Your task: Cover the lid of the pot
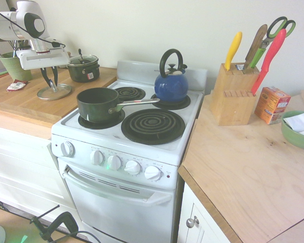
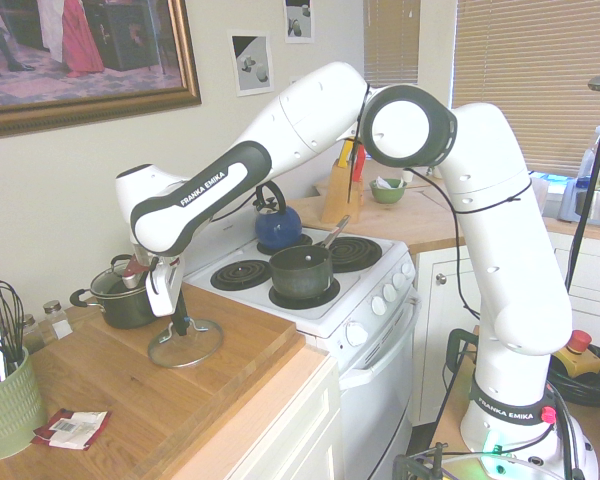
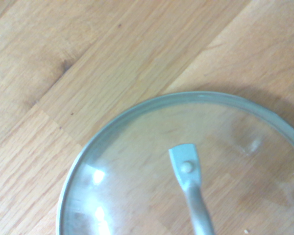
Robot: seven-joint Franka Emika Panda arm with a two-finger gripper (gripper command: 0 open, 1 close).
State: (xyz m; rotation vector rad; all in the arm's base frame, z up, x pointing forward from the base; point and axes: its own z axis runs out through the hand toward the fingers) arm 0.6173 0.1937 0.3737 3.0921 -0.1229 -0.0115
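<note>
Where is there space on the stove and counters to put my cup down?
The big front coil is bare, between the pot and the right counter. That counter is open in front of the knife block. The left counter is busier: lid under the gripper, small black pot, green utensil cup.

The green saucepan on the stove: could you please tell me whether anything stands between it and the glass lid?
Nothing visible does. The round glass lid with a metal rim is at the claw on the wooden counter, and the dark green saucepan stands open-topped on the front burner. The small dark lidded pot sits further back.
</note>
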